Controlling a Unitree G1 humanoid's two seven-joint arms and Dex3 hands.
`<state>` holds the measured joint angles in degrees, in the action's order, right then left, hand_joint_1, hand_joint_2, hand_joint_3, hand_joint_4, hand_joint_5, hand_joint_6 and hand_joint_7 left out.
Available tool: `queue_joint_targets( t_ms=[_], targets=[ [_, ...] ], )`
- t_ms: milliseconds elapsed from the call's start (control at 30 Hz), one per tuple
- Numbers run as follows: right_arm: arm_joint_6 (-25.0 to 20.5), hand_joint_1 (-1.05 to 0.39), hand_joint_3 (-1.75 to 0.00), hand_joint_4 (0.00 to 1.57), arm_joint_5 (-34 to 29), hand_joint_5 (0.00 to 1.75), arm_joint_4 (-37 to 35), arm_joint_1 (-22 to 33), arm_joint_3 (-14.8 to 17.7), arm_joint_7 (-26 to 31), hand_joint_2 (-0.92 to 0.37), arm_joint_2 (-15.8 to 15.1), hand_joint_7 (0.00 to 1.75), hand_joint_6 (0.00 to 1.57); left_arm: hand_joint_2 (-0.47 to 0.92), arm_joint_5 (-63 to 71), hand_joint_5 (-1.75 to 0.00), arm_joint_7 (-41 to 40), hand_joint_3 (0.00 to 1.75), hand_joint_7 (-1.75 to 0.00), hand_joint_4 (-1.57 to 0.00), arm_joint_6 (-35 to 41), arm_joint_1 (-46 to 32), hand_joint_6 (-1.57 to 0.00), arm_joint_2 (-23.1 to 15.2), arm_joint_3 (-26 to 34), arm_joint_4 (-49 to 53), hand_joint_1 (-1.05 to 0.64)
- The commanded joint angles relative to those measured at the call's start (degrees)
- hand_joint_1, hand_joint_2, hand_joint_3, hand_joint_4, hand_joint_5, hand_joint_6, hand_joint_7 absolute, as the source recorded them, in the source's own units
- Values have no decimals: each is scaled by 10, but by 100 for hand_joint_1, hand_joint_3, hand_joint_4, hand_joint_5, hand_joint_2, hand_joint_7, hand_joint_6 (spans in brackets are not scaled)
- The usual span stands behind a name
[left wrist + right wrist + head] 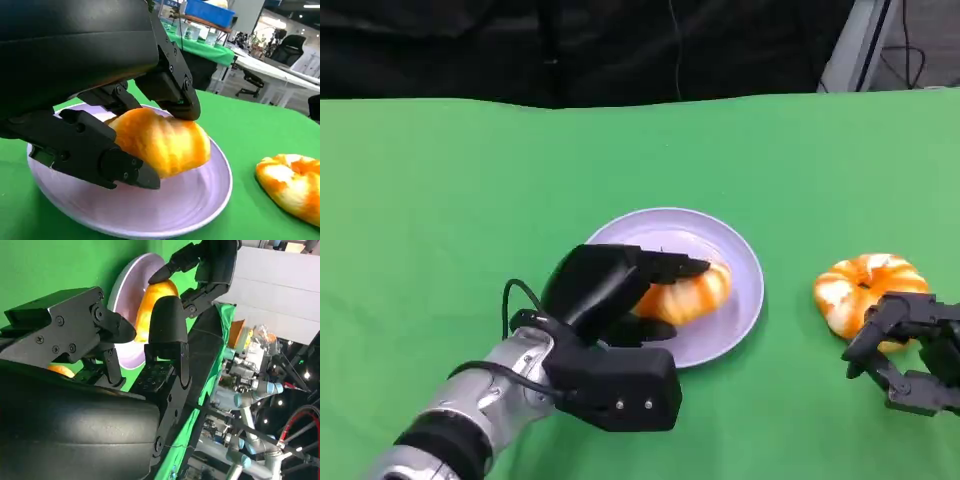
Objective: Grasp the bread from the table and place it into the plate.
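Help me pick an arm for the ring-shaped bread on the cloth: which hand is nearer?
Right. The right hand hovers at the ring-shaped bread; the left hand grips another bread over the plate.

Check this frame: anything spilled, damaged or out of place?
Nothing spilled or damaged. The left hand holds one bread over the plate, its fingers closed around it. A second, ring-shaped bread lies on the green table beside the plate, next to the right hand, which holds nothing.
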<state>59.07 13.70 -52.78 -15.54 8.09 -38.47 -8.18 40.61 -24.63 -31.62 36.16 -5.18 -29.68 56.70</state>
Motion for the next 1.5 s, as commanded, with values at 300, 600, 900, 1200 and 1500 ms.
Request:
queue_joint_targets(
  t_ms=[300,600,900,1200,1500],
  targets=[
    [0,12,-87,87,2,140,3,3,2,6,-67,-7,97,94,92,12,0,2,22,0,-63,41,9,-60,-13,-3,-17,-65],
    [2,11,-86,87,3,140,2,3,2,6,-67,-7,98,93,92,7,0,0,30,0,-46,60,4,-42,-16,4,-32,-76],
    [1,11,-88,86,4,141,2,3,2,5,-66,-7,100,92,92,5,0,0,32,0,-40,63,2,-36,-18,6,-37,-79],
    [1,11,-88,86,4,141,2,3,2,5,-66,-7,101,91,92,4,0,0,32,0,-40,63,2,-36,-18,5,-37,-79],
    [1,11,-88,86,4,141,2,3,2,5,-66,-7,101,91,92,4,0,0,32,0,-40,63,2,-36,-18,5,-37,-79]
  ],
)
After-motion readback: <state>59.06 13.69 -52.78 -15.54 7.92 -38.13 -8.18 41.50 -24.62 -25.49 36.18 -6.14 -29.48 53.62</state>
